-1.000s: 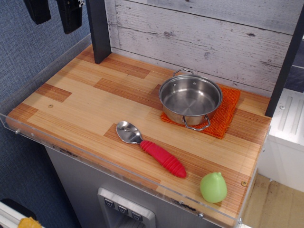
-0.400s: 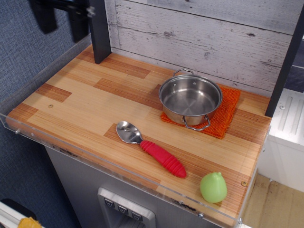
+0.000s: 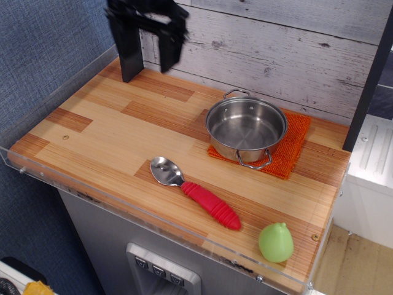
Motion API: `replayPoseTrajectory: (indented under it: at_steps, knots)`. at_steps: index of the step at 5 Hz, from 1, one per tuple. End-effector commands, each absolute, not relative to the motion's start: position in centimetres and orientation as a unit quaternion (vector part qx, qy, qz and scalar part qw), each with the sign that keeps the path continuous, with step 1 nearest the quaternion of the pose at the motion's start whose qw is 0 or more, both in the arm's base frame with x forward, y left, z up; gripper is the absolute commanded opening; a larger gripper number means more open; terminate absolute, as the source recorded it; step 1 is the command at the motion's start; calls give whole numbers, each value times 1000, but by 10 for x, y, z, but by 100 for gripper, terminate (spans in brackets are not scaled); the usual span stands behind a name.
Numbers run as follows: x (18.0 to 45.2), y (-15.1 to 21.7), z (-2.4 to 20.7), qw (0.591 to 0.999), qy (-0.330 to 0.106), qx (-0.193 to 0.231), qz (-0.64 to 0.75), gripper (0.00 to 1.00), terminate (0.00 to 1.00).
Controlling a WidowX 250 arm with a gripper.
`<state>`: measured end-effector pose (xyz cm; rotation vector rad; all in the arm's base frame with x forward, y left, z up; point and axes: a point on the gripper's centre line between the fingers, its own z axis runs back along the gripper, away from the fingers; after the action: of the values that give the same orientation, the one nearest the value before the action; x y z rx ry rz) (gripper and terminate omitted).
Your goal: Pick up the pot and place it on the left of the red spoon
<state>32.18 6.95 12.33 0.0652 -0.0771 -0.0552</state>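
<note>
- I see the pot (image 3: 246,129) sitting upright on the orange cloth mat (image 3: 291,147) toward the back right of the wooden counter (image 3: 104,129), one loop handle pointing at the plank wall (image 3: 276,49), the other toward the front edge. Nothing in it as far as I can tell.
- The red spoon (image 3: 195,192) lies flat nearer the front, metal bowl to the left, red handle angling down to the right. Pot and spoon are apart, not touching.
- Drop zone, by my read: the bare wood left of the spoon's bowl, plenty of open counter there (the clear acrylic lip at the front edge is the thing to stay shy of).
- The green pear toy (image 3: 276,242) sits at the front right corner, well away from both pot and target, so prob no obstacle.
- My gripper (image 3: 148,43) hangs high at the back left, fingers pointing down, in front of the dark post (image 3: 129,61). Jaws stand apart w/ a clear gap, holding nothing.
- It's well apart from the pot, up and to the left of it. Pick not begun; I judge the next move needs travel right and down over the rim or a handle.
</note>
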Motion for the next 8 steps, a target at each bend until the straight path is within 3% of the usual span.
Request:
replayPoseTrajectory:
  at_steps: [1, 4, 6, 7, 8]
  knots:
    - [347, 30, 98, 997, -53, 46, -25, 100, 0]
    - [356, 26, 53, 999, -40, 34, -9, 100, 0]
    - [355, 29, 43, 999, -36, 29, -10, 100, 0]
    - [355, 28, 42, 999, -43, 27, -9, 0, 0]
    - [356, 23, 44, 998, -52, 22, -10, 0, 0]
